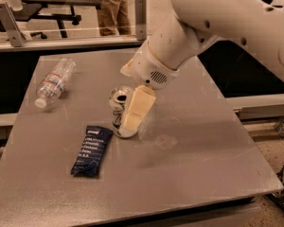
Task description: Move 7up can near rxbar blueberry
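My gripper (pixel 124 121) is open beside the 7up can (pixel 119 98). One cream finger (pixel 137 109) lies flat down the can's side that faces away from the rxbar blueberry (pixel 92 150). The other finger is hidden behind the can. The can is tilted, with its silver top tipped toward the camera. Its base is down at the grey table (pixel 203 169), though I cannot tell whether it touches. It is just beside the bar's far right corner as the camera sees it, with a narrow strip of tabletop between them, so the two do not touch.

My white arm (pixel 217 22) rises from the gripper up and to the right, away from the bar. The bar lies flat, its white text facing up. A clear water bottle (pixel 54 82) lies on its side well beyond the bar's far end, toward the table's back left corner.
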You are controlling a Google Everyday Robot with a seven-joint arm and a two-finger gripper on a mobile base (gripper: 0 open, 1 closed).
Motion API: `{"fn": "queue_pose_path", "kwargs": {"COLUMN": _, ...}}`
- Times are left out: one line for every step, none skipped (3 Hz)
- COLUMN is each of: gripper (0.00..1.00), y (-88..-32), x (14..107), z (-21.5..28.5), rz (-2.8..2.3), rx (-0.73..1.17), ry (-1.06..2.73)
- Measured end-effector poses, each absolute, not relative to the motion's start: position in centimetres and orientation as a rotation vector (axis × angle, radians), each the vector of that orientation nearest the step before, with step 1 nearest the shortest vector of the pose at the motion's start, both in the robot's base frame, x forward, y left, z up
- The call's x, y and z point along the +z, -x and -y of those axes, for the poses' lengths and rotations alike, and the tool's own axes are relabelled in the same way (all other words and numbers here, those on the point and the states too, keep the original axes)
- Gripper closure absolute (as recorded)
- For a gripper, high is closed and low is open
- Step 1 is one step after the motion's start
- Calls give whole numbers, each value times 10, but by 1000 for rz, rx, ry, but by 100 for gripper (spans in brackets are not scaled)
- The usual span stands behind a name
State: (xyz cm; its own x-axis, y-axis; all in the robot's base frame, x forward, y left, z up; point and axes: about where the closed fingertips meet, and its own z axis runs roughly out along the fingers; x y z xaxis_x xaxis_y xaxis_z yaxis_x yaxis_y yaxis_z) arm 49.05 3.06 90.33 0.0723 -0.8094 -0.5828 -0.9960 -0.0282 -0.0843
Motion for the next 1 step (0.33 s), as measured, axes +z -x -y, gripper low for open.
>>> {"fn": "queue_pose_path", "kwargs": {"gripper": 0, "y": -491, "x": 903, "z": -31, "rz": -1786, "rx": 525, "ry": 1888}}
